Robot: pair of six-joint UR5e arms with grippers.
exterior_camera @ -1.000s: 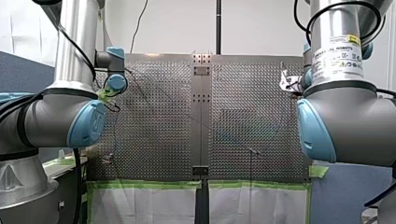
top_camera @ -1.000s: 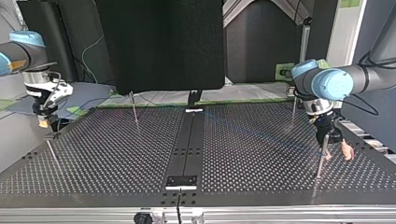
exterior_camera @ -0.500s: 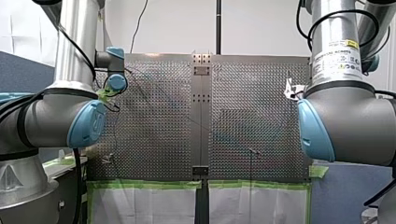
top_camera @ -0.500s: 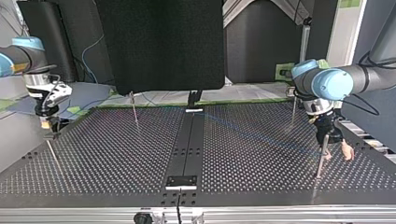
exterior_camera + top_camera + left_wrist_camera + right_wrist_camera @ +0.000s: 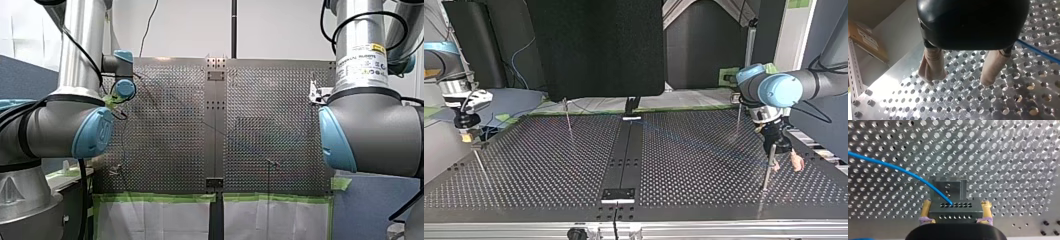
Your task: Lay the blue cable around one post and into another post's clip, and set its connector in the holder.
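In the right wrist view my right gripper (image 5: 956,205) is shut, its yellow pads (image 5: 927,207) clamped on both sides of a grey connector block (image 5: 955,212) with rows of holes. The blue cable (image 5: 898,168) leaves the block's face and arcs away over the perforated plate. Just ahead of the block stands a grey U-shaped holder (image 5: 948,183). In the top view this gripper (image 5: 468,134) hangs at the table's left edge. My left gripper (image 5: 960,80) stands open with nothing between its beige pads (image 5: 933,65), the cable (image 5: 1038,51) running beside it. It (image 5: 786,166) hovers next to a thin post (image 5: 768,172).
Other thin posts stand on the perforated table (image 5: 549,170): one at the back left (image 5: 568,120), one at the back right (image 5: 737,120), one near the left front (image 5: 479,162). A black centre strip (image 5: 624,160) divides the plate. A dark panel (image 5: 594,45) hangs behind.
My right gripper has shifted with the connector toward the top view's left edge and slightly lower. My left arm has stayed still.
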